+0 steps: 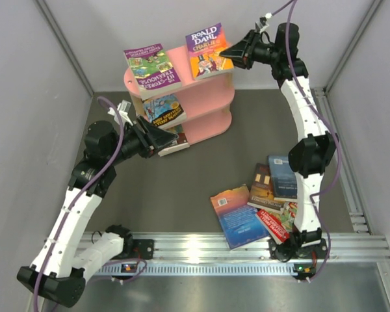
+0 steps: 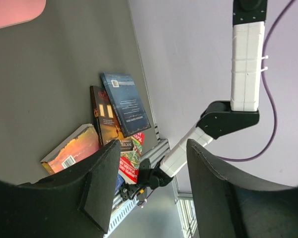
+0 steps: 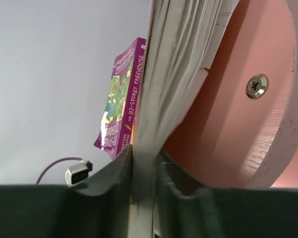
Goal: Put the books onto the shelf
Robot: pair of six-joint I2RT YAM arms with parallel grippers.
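The shelf (image 1: pixel 214 104) is pink with pale wooden edges. On its top board are a purple book (image 1: pixel 152 67) with green illustrations and a yellow-and-purple book (image 1: pixel 208 51). Near the dark grey table's (image 1: pixel 195 170) near right corner lie a blue book (image 1: pixel 237 218) and a red book (image 1: pixel 276 225).

claw (image 3: pixel 145 161) grips a book (image 3: pixel 179 64) beside pink shelf (image 3: pixel 238 134)

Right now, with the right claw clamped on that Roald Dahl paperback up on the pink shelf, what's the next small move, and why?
Probably open the right claw and let go. The purple-and-orange Roald Dahl paperback seems to lie on the top board of the pink three-tier shelf, beside the purple treehouse paperback, pinched only at its edge.
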